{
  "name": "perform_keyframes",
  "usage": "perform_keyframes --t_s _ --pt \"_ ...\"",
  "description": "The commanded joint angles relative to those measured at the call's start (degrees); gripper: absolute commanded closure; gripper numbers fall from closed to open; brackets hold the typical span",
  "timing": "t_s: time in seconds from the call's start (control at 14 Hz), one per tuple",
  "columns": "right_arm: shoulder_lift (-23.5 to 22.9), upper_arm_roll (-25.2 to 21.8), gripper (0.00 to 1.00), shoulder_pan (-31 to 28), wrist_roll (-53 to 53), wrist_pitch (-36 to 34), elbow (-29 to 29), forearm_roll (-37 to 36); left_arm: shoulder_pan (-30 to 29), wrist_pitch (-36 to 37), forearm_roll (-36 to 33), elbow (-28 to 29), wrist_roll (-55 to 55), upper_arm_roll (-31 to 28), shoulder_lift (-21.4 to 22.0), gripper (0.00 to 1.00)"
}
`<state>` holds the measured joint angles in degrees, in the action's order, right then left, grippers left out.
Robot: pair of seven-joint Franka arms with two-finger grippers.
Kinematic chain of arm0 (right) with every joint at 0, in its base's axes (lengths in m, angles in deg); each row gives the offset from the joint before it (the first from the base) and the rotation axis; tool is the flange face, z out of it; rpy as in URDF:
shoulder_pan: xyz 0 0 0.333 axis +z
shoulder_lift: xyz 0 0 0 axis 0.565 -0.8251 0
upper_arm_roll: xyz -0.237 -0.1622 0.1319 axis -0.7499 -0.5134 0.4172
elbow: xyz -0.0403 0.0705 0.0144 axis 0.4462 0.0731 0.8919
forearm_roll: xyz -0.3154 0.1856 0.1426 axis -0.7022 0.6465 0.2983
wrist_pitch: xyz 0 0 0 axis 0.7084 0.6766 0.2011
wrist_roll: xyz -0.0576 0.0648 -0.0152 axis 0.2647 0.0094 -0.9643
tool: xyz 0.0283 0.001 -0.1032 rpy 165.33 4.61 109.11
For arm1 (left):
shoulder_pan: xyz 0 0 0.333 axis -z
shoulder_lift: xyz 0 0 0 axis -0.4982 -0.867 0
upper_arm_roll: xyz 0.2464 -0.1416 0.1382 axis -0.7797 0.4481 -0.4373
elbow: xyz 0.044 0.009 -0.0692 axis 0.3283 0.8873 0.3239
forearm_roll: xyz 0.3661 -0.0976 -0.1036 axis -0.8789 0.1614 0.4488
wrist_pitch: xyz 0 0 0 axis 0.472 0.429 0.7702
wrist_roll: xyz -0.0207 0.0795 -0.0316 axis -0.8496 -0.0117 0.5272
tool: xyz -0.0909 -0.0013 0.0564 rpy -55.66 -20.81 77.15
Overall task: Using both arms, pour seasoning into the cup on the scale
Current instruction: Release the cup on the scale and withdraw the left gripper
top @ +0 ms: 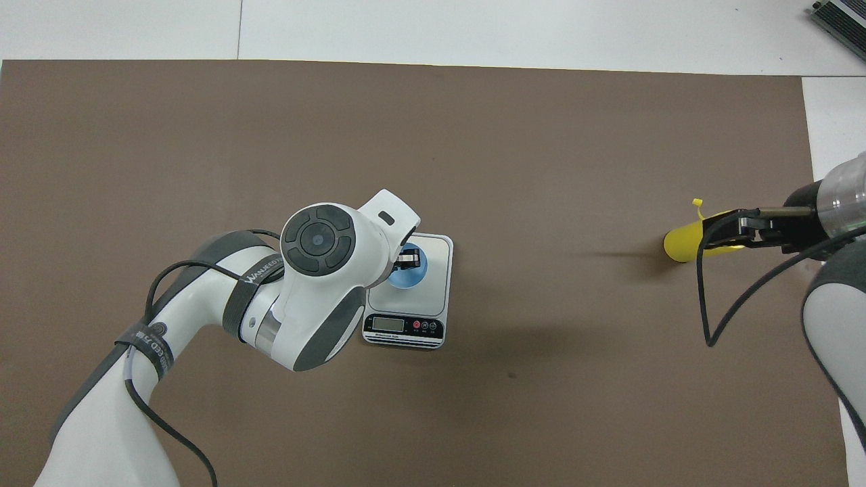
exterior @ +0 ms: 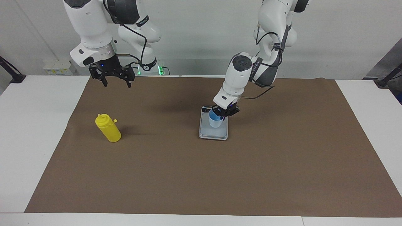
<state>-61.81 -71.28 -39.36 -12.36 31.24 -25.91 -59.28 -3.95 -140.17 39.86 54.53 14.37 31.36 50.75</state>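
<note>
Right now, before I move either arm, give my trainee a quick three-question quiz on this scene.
1. True or false: the cup stands on the scale.
2. Which gripper is at the cup's rim: A) left gripper B) right gripper?
3. Fill in: the seasoning stands on the brown ____.

Key: 1 true; 2 A, while the right gripper hangs open in the air, above the mat, holding nothing; 3 mat.

I see the light blue cup (exterior: 215, 121) upright on the silver-grey scale (exterior: 213, 131) mid-bench. The yellow seasoning bottle (exterior: 108, 128) stands capped, well apart toward the right arm's end.
</note>
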Motion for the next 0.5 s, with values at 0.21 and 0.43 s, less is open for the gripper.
perform_keyframes --t_s 0.21,0.43 --pt "-2.0 0.2 0.00 -7.1 21.9 4.7 0.2 7.1 -4.1 6.9 -4.4 -3.8 -0.1 -1.8 3.9 0.00" --pt "-4.3 0.2 0.00 -12.0 29.2 6.1 0.3 11.3 -9.8 13.3 -4.9 -5.8 8.8 -1.8 6.5 0.00"
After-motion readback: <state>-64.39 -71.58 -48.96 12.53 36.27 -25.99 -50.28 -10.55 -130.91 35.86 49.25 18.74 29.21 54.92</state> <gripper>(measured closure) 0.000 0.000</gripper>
